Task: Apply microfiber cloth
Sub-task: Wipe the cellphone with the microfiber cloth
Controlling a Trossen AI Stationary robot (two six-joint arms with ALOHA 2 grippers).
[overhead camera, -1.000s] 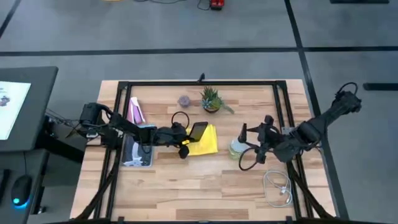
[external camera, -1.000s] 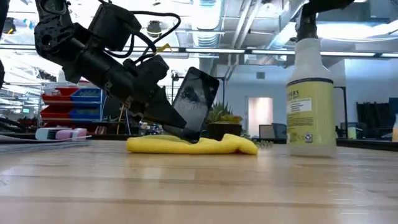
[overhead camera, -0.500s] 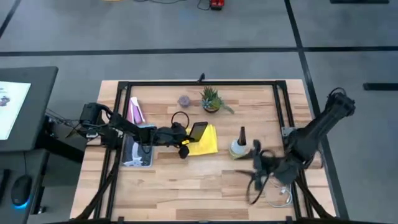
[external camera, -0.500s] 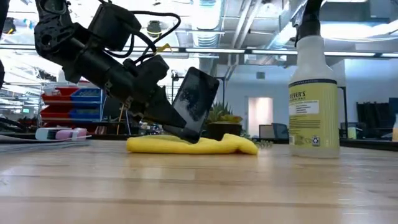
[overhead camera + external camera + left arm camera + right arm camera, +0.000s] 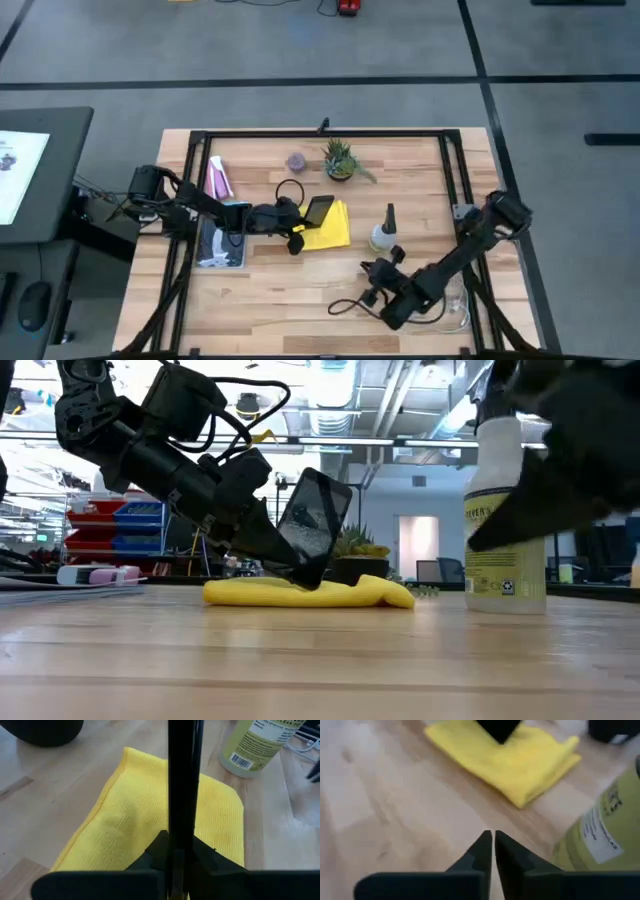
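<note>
The yellow microfiber cloth [image 5: 332, 230] [image 5: 310, 593] [image 5: 510, 757] lies folded flat on the wooden table, at its middle. My left gripper [image 5: 298, 222] [image 5: 175, 857] reaches in from the table's left and is shut on a black smartphone [image 5: 318, 211] [image 5: 316, 525], which stands tilted over the cloth. My right gripper [image 5: 368, 270] [image 5: 493, 845] is shut with nothing in it. It hovers low over bare wood, nearer the table's front edge than the cloth, beside a spray bottle [image 5: 384, 235] [image 5: 505, 510]. My left gripper pinches the smartphone's lower end [image 5: 182, 837] between its two fingers, which come slanting down from the table's left. The phone rises tilted out of the fingers, screen facing toward the table's front. Its lower edge [image 5: 308, 582] sits at the cloth's top; whether it touches, I cannot tell.
A small potted plant [image 5: 340, 160] and a purple object [image 5: 296, 161] stand at the far side. A pink packet [image 5: 217, 178] and a flat pale packet [image 5: 220, 245] lie at the left. A white cable [image 5: 452, 300] coils near the front right. Black frame rails [image 5: 320, 133] edge the table.
My right gripper has left the spray bottle, swung toward the table's near edge and left, turned to face the cloth, and shut. The bottle stays upright where it was. My left gripper and the smartphone have kept still.
</note>
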